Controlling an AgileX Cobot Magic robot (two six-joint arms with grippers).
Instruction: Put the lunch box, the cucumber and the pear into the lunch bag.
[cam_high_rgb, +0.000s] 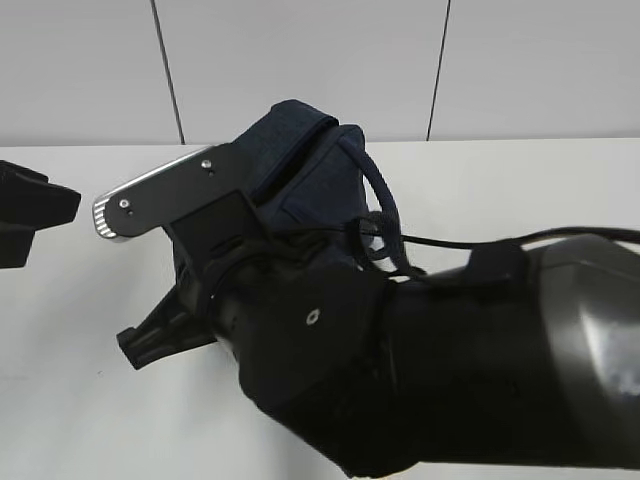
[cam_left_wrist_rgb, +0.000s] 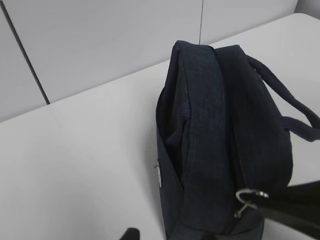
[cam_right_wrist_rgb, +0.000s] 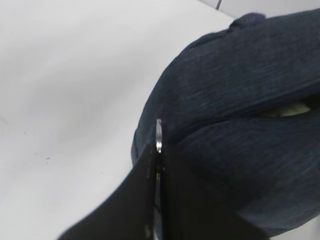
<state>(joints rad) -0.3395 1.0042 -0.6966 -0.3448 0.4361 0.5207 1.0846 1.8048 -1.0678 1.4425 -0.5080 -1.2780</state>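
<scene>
On the white bench (cam_high_rgb: 80, 400), the lunch bag (cam_high_rgb: 300, 160) stands near the centre of the exterior view, boxy and dark navy, with its looped rope handle (cam_high_rgb: 385, 215) hanging at about 3 o'clock from it. The right arm (cam_high_rgb: 450, 360) fills the lower part of this view, from 5 o'clock up toward the bag. In the right wrist view, the right tool (cam_right_wrist_rgb: 159, 150) is fully closed, its two dark fingers pressed together on the thin metal pull ring (cam_right_wrist_rgb: 159, 132) at the zipper seam of the bag. The left wrist view shows the same ring (cam_left_wrist_rgb: 247, 197) at the lower right, at 5 o'clock, with a dark finger (cam_left_wrist_rgb: 290, 205) on it. A pale strip (cam_right_wrist_rgb: 290, 110) shows inside a gap of the bag at 3 o'clock in the right wrist view; I cannot tell what it is. The left tool (cam_high_rgb: 30, 215) hangs at 9 o'clock in the exterior view, well apart from the bag, partly open and holding nothing.
</scene>
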